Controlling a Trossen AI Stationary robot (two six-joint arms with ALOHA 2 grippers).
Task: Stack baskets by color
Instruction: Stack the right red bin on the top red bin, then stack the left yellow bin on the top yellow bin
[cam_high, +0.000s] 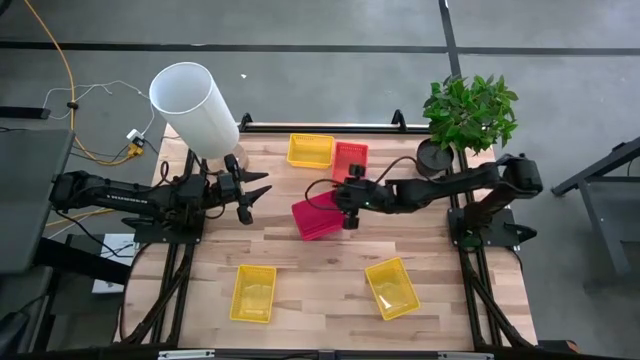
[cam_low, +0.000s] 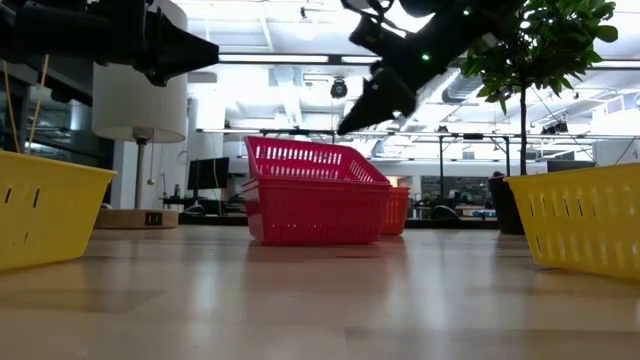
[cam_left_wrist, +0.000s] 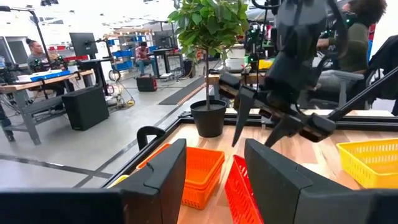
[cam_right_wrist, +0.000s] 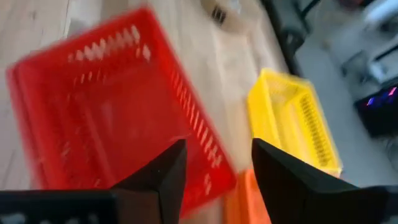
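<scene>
- Baskets lie scattered on the wooden table (cam_high: 330, 280); going left to right, a yellow basket (cam_high: 253, 293) sits at the near left, its inside hidden in the low view by its own wall.
- White cylinder (cam_high: 195, 108) stands at the far left corner, tilted in the high view, its foot partly hidden there behind the left arm.
- Left gripper (cam_high: 247, 199) hovers at the left edge, fingers spread, holding nothing.
- Far yellow basket (cam_high: 310, 150) lies at the far edge, with an orange basket (cam_high: 350, 160) touching its right side.
- Pink-red basket (cam_high: 317, 217) rests mid-table; it looks like one basket tilted in another, though the blurred right wrist view cannot confirm this.
- Right gripper (cam_high: 349, 215) hangs just above its right end, fingers apart, gripping nothing.
- Second near yellow basket (cam_high: 392, 287) lies at the near right.
- Potted plant (cam_high: 468, 112) covers the far right corner.
</scene>
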